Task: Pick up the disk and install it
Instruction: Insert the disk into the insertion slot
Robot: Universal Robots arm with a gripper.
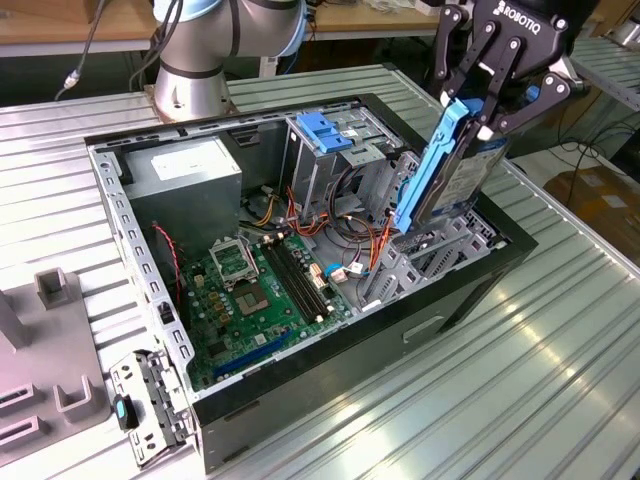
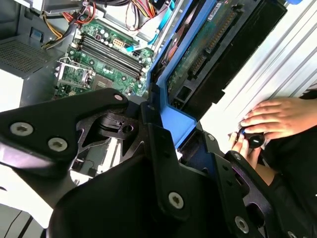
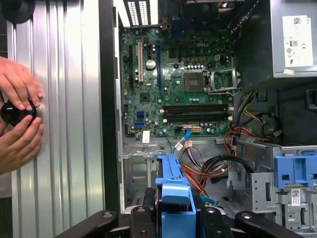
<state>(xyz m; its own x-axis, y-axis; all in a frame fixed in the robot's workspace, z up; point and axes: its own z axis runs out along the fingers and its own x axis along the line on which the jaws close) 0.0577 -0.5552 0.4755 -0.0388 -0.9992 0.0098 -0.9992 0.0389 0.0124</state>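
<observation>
In the exterior view the disk, clamped in the jaws of the gripper, hangs tilted over the bay of the case, so its rail could jam on the bay wall or snag the cables.

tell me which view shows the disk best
The exterior view: there the disk is seen nearly whole, tilted, clamped in the gripper above the open computer case. The second wrist view shows its circuit-board face and blue rail close up; the first wrist view shows its blue end.
</observation>
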